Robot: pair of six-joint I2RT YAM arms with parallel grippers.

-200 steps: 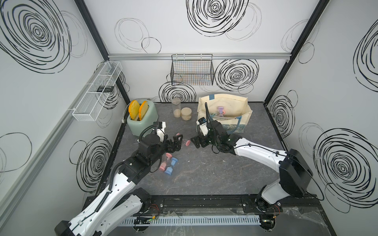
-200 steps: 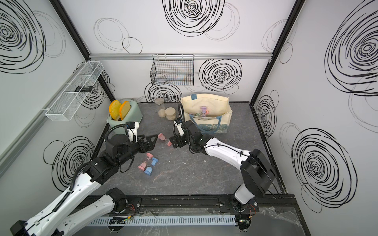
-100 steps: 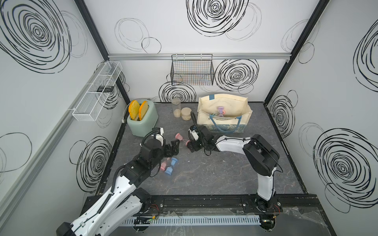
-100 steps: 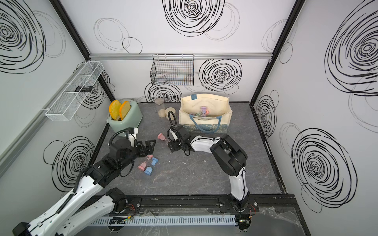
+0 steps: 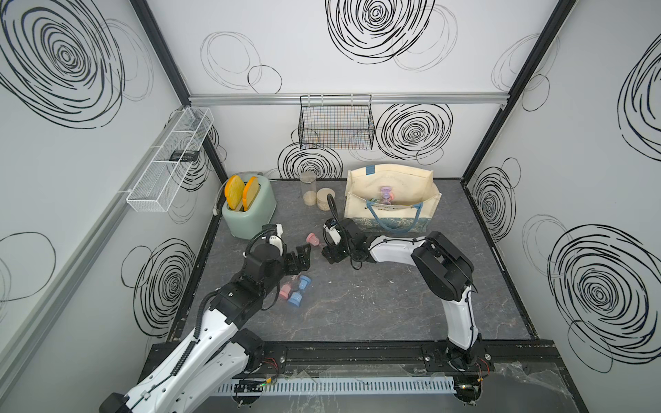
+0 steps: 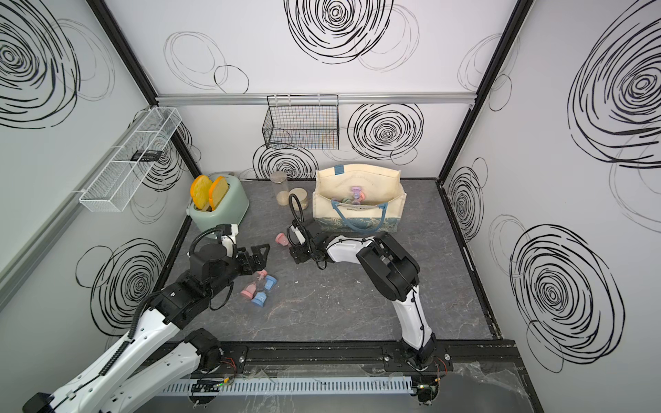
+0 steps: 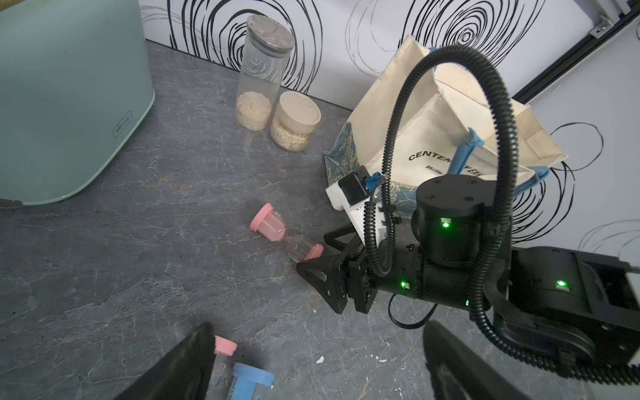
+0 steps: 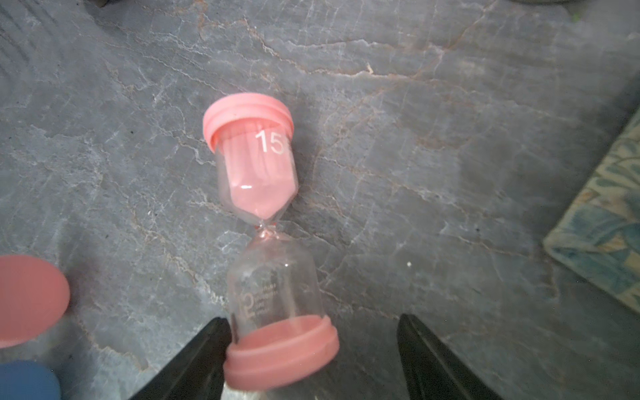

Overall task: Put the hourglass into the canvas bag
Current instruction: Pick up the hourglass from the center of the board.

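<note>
a grey marbled desk (image 5: 375, 304) fills the floor of the white booth. near the back wall the canvas bag (image 5: 400, 180) stands upright on it with its mouth agape and its blue handles drooping over the front. a lilac-capped hourglass (image 5: 385, 193) shows inside. a black wire basket (image 5: 336, 125) hangs on the back wall above. a mint toaster (image 5: 255, 211) sits at the back left corner, with slices poking out of its slots. between the toaster and the bag stand a tall jar (image 5: 308, 191) and a short jar (image 5: 324, 198), just beside each other, both holding pale grains.

the right arm lies low across the desk in front of the bag. the right tool (image 8: 311, 320) has its jaws apart, straddling the near cap of the pink hourglass (image 8: 263, 194). one finger (image 8: 197, 360) touches the cap's side and the other stands clear, so nothing is gripped. this hourglass lies on its side on the desk, outside the bag and off its front left corner. it is marked "15", and its pink sand sits in the bulb away from the tool.

the left tool (image 5: 304, 256) sits just across from it, jaws spread wide and holding nothing. by the left arm two more lie side by side on the desk: a spare pink hourglass (image 6: 254, 284) and a blue hourglass (image 6: 264, 290).
</note>
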